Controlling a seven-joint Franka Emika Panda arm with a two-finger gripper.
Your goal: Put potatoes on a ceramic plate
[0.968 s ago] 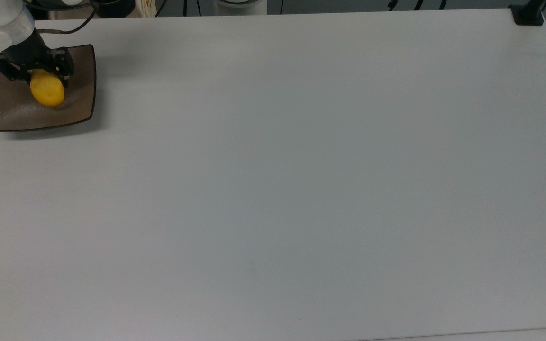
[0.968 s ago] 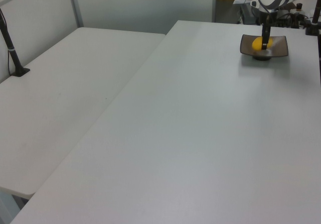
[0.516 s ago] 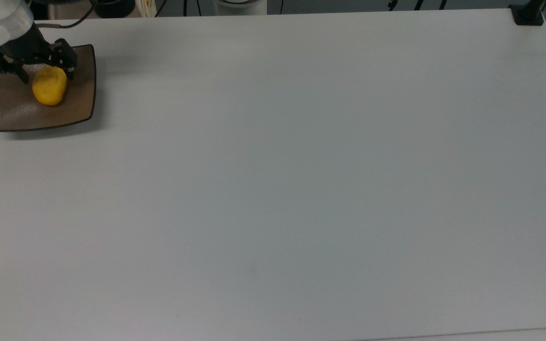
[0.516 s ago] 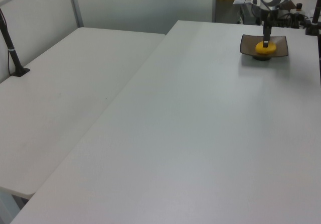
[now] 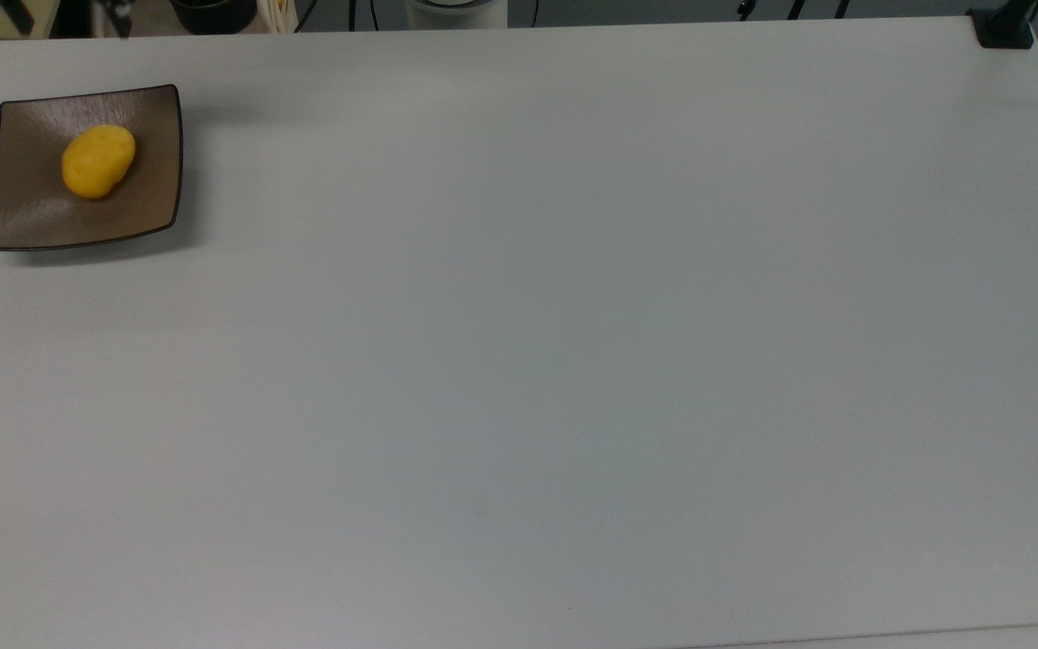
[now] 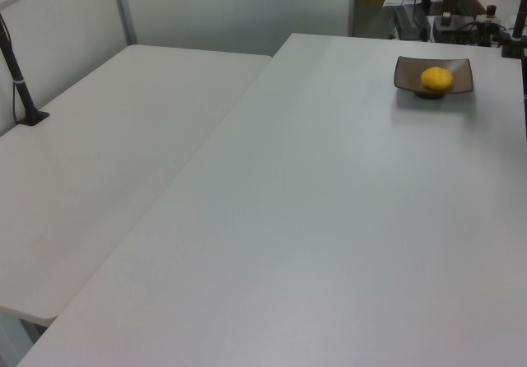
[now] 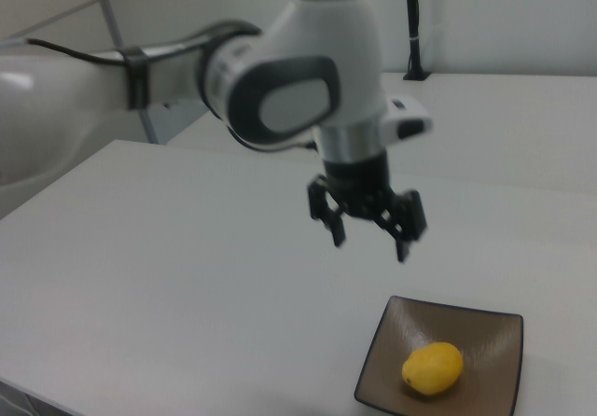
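White table bears plate holding potato; claw spread above.

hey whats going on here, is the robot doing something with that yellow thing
A white Franka arm is working over a white table. The small bright yellow oval potato lies in the shallow centre of the square glossy brown ceramic plate, near the far left corner in the top view. Nothing is holding it: in the right view the black two-finger gripper hangs open and empty in the air, above and apart from the plate. The potato looks placed.
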